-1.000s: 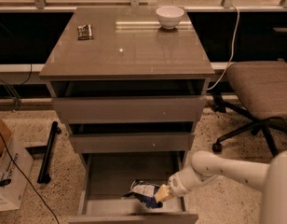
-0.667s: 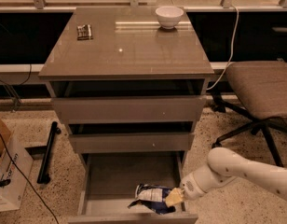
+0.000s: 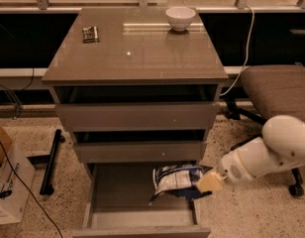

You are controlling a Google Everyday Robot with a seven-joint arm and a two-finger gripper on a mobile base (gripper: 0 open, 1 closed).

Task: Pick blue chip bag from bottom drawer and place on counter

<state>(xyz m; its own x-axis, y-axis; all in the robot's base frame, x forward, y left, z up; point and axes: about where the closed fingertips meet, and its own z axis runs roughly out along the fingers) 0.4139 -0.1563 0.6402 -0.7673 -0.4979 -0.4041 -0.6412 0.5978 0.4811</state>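
My claw (image 3: 208, 183) is clamped on the right end of the chip bag (image 3: 173, 178), which hangs over the open bottom drawer (image 3: 142, 218), right side. Raising it straight, I can pass in front of the middle drawer (image 3: 137, 151) before clearing the front edge of the table (image 3: 137, 58).

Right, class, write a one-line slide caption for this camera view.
The gripper at lower right holds the blue chip bag above the open bottom drawer, below the counter.
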